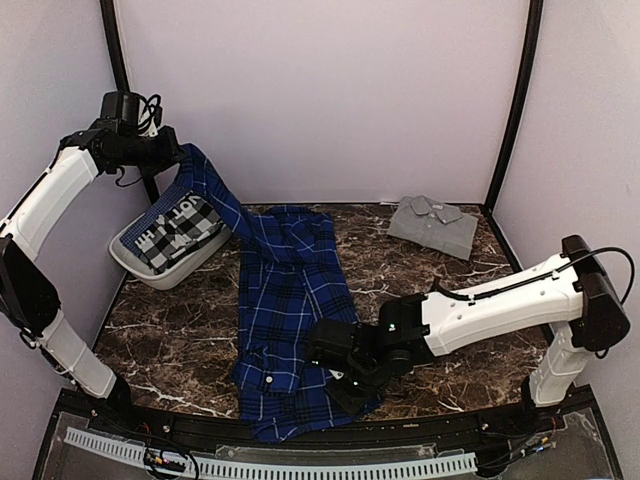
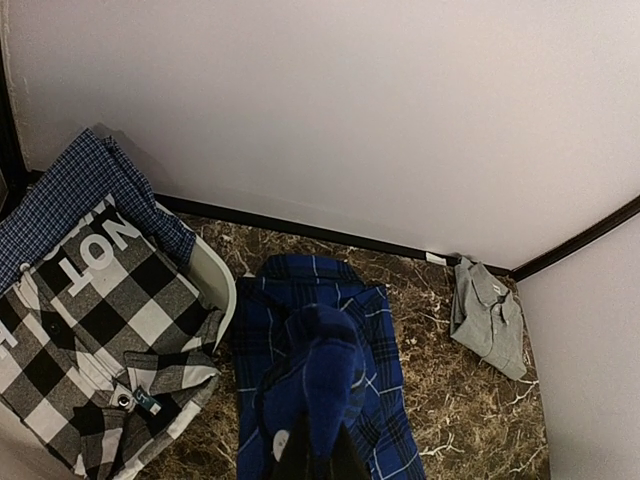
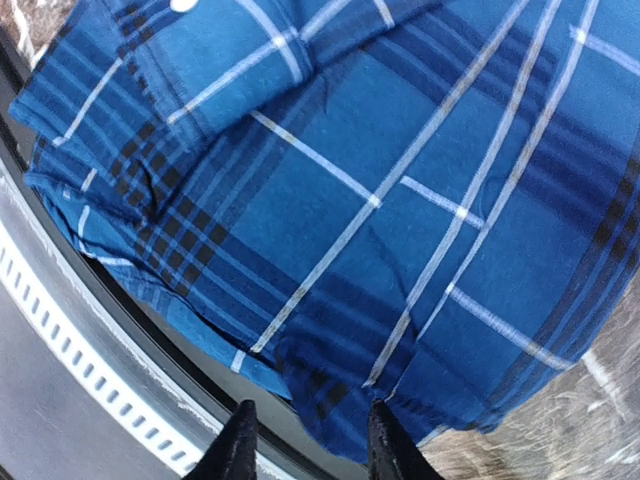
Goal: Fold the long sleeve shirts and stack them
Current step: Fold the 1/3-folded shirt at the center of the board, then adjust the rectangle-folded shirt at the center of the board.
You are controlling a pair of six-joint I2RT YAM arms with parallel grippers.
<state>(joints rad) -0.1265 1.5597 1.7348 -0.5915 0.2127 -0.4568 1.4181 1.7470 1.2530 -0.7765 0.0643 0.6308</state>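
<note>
Pale, smooth walls (image 1: 320, 100) enclose a dark, white-veined marble table (image 1: 450, 300). The soft plaid shirt (image 1: 285, 290) lies lengthwise down its middle, with one sleeve (image 1: 215, 190) pinched and lifted by the left gripper (image 1: 174, 158). The right gripper (image 3: 312, 445) sits with its jaws parted at the near hem. The grey shirt (image 1: 432, 225) rests folded at the far right.

Left arm (image 1: 50, 195) raised high, jaws pinched together; right arm (image 1: 490, 310) stretched low, jaws parted.
</note>
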